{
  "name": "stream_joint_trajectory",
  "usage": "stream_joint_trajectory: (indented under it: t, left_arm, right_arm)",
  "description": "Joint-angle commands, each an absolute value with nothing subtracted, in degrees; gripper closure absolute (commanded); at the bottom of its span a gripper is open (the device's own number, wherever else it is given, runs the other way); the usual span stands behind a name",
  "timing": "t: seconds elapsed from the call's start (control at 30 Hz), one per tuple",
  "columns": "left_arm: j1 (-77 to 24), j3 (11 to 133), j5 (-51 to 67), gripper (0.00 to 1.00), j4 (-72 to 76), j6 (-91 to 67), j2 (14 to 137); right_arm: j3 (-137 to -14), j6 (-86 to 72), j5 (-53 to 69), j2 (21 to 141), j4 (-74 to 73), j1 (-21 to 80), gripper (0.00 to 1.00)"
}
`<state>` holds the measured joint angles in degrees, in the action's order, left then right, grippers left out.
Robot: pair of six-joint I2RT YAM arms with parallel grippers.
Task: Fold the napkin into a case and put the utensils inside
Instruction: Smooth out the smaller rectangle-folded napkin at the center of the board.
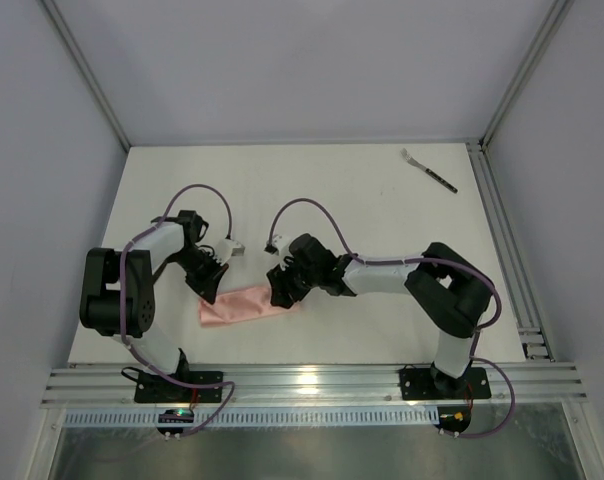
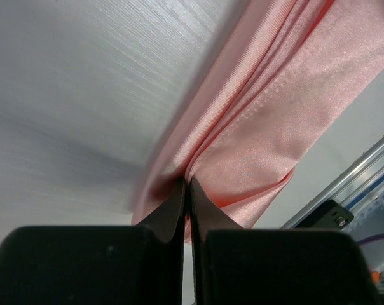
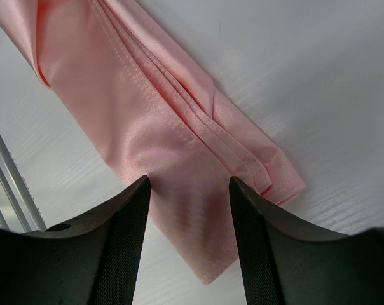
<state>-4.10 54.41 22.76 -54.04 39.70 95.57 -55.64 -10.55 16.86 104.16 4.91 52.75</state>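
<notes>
One salmon-pink case (image 1: 244,304) lies flat on the white, faintly grained table (image 1: 332,200). It is the napkin folded into a narrow oblong packet, stretched between the two sets of jaws. The cloth is thin and satiny with a soft sheen. In the right wrist view several stitched hems run side by side along its length, stepping down to a squared end, and the layers sit slightly staggered there.

Two grippers work at it, one at each end. The left gripper (image 2: 186,185) has its black, wedge-shaped fingers pressed together, and a fold of the case is pinched right at their tips. From that pinch the fabric fans away in long, shallow pleats. In the overhead view this gripper (image 1: 214,284) sits at the packet's left end.

The right gripper (image 3: 187,185) has its jaws apart. Its two dark, ribbed fingers (image 3: 131,222) stand on either side above the packet's other end, and the pink cloth shows in the gap between them and runs away ahead of the tips. Nothing is clamped there.

One fork (image 1: 430,171), slim, with a silvery pronged head and a thin dark handle, lies alone on the table. It is well apart from both sets of jaws, beyond the right gripper (image 1: 280,291) toward the far right corner.
</notes>
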Motion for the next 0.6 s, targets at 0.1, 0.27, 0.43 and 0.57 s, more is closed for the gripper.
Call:
stream_joint_trajectory:
  t: [0.1,0.27,0.43,0.57]
  left_arm:
    - [-3.95,54.93,22.59,1.00,-53.26,39.82,94.75]
    - [-3.87,56.68,21.80,0.96,-54.14,37.88,94.22]
    - [-3.87,60.90,23.97,0.71,-58.51,37.53,93.17]
    - [-3.95,69.86,32.50,0.61,-64.77,39.37,92.02]
  right_arm:
    - [-51.43,-15.10,23.20,107.14,11.59,51.68,0.54]
    - [-49.48,-16.79,25.31,107.49,15.82,50.10,0.74]
    - [-49.57,-16.09,25.49,106.88,15.56,50.10,0.87]
    - [-48.69,-16.52,24.87,106.70,16.08,50.10,0.94]
